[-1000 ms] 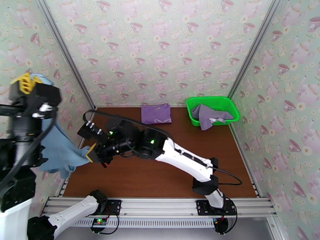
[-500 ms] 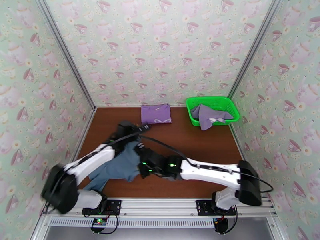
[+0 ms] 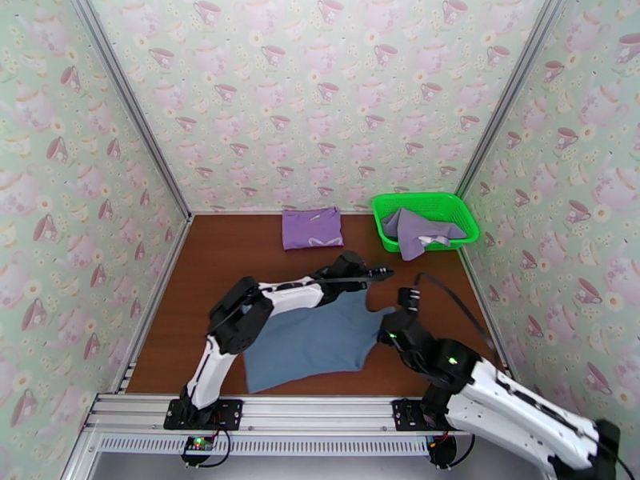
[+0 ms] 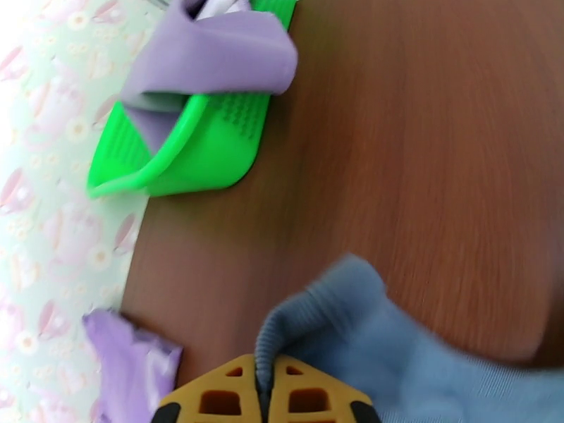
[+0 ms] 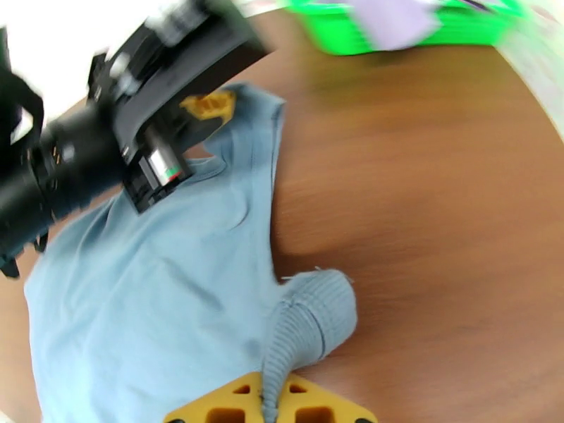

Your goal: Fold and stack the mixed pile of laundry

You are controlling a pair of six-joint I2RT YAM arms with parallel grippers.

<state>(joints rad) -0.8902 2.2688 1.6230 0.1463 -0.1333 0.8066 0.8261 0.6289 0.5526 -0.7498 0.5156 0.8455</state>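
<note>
The dusty blue-grey garment (image 3: 316,342) lies spread on the brown table (image 3: 240,258), near the front. My left gripper (image 3: 358,286) is shut on its far right corner. The left wrist view shows the yellow fingers (image 4: 264,368) pinching a ribbed blue hem (image 4: 352,326). My right gripper (image 3: 392,326) is shut on the neighbouring right edge, its fingertips (image 5: 275,393) clamping a bunched fold of the cloth (image 5: 155,290). The bright purple shirt (image 3: 312,228) lies folded at the back. The pale lavender-grey garment (image 3: 420,230) hangs over the rim of the green basket (image 3: 464,214).
The green mesh basket (image 4: 204,149) stands in the back right corner against the wallpapered walls. The aluminium rail (image 3: 320,410) with both arm bases runs along the near edge. The left arm's black wrist (image 5: 106,149) lies over the blue cloth close to my right gripper.
Both arms swung the blue-grey garment from high at the left wall down to the table's middle, where it now lies spread. Both grippers stayed shut on it.
</note>
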